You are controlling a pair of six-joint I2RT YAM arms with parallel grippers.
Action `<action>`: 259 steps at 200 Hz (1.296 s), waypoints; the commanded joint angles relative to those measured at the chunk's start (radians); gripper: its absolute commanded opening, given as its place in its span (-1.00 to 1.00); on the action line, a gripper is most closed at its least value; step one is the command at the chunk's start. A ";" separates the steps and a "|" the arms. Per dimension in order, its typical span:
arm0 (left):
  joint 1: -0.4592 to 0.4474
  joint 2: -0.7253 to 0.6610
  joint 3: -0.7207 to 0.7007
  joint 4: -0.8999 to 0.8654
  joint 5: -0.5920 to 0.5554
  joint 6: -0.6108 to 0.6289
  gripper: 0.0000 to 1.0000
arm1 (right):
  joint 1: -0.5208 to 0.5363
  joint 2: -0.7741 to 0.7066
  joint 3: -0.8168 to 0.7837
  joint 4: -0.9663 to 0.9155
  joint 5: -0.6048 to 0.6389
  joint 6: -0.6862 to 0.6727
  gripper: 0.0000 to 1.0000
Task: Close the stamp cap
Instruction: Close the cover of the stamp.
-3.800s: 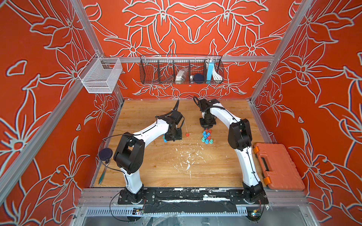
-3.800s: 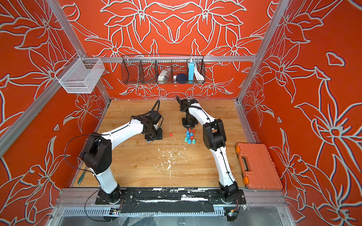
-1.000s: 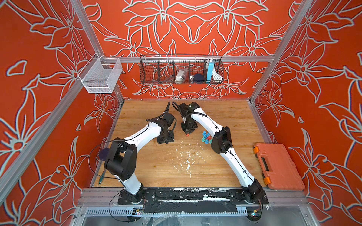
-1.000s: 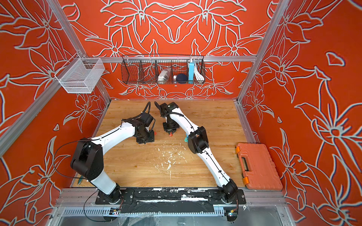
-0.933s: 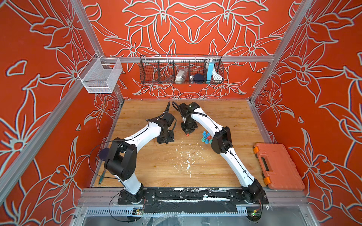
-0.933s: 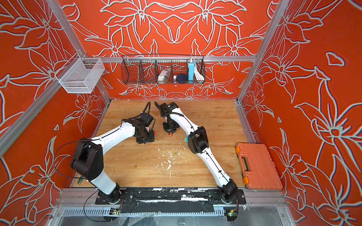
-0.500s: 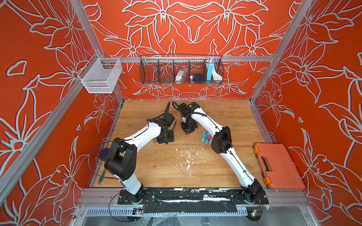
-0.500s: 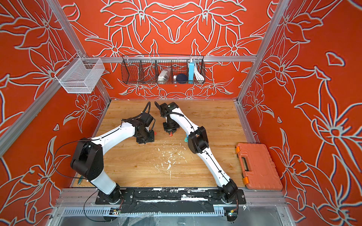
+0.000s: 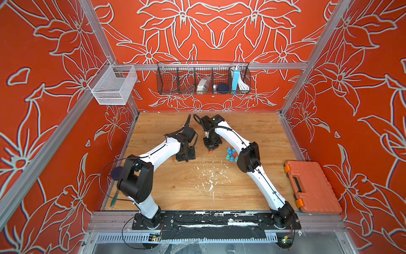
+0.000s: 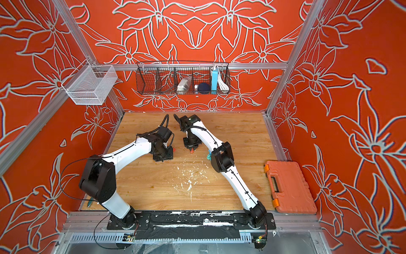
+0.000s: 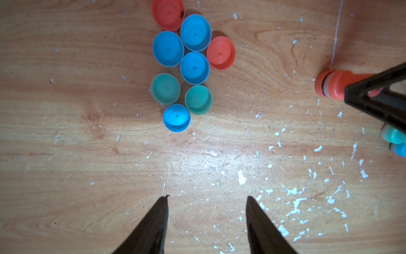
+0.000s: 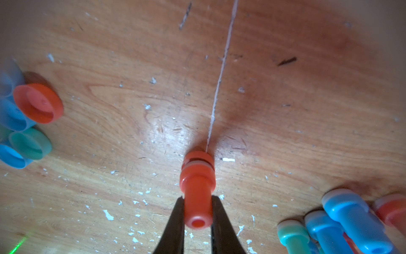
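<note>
- Right gripper (image 12: 197, 199): its two dark fingers are pinched onto the narrow handle of the orange plastic stamp (image 12: 197, 176), one finger on each side. The handle's hollow end faces back toward the wrist camera.
- The stamp's wider end, banded orange, white and orange, juts beyond the fingertips toward the scuffed wooden tabletop (image 12: 285, 132). Whether it touches the wood cannot be told.
- In both top views the orange plastic stamp (image 9: 210, 151) shows as a small orange spot just below the right gripper (image 9: 211, 145), slightly below the centre of the frame.
- Left gripper (image 11: 206, 198): its fingers are spread apart with nothing between them, over bare wood. In a top view it sits left of centre (image 9: 185, 155), near the right gripper but not touching it.
- Cluster of round plastic caps (image 11: 184, 66) in blue, green and orange: mouths upward and packed against one another, well apart from the held stamp.
- Heap of blue, green and orange spare stamps (image 12: 351, 220): lying near the held stamp, and to its right in a top view (image 9: 231, 155).
- Orange plastic tool case (image 9: 312, 187): at the lower right of the frame, off the wood.
</note>
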 commanded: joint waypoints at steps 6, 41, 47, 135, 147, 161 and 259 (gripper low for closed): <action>0.007 0.003 -0.007 -0.005 0.000 0.011 0.14 | 0.003 0.019 -0.023 -0.032 0.010 -0.005 -1.00; 0.007 0.003 -0.009 -0.005 0.000 0.011 0.14 | 0.004 0.031 -0.030 -0.044 0.020 -0.011 -1.00; 0.007 0.003 -0.008 -0.006 0.000 0.012 0.14 | 0.004 0.033 -0.031 -0.046 0.022 -0.011 -1.00; 0.010 0.007 0.016 -0.018 -0.002 0.027 0.14 | -0.008 0.057 -0.028 -0.078 0.111 -0.022 -1.00; 0.010 0.006 0.023 -0.024 -0.002 0.030 0.14 | -0.013 0.062 -0.026 -0.073 0.113 -0.018 -1.00; 0.010 0.005 0.027 -0.028 -0.002 0.031 0.14 | -0.020 0.068 -0.023 -0.069 0.121 -0.013 -1.00; 0.012 0.009 0.021 -0.035 0.000 0.026 0.14 | -0.077 0.061 0.034 -0.035 0.177 0.001 -1.00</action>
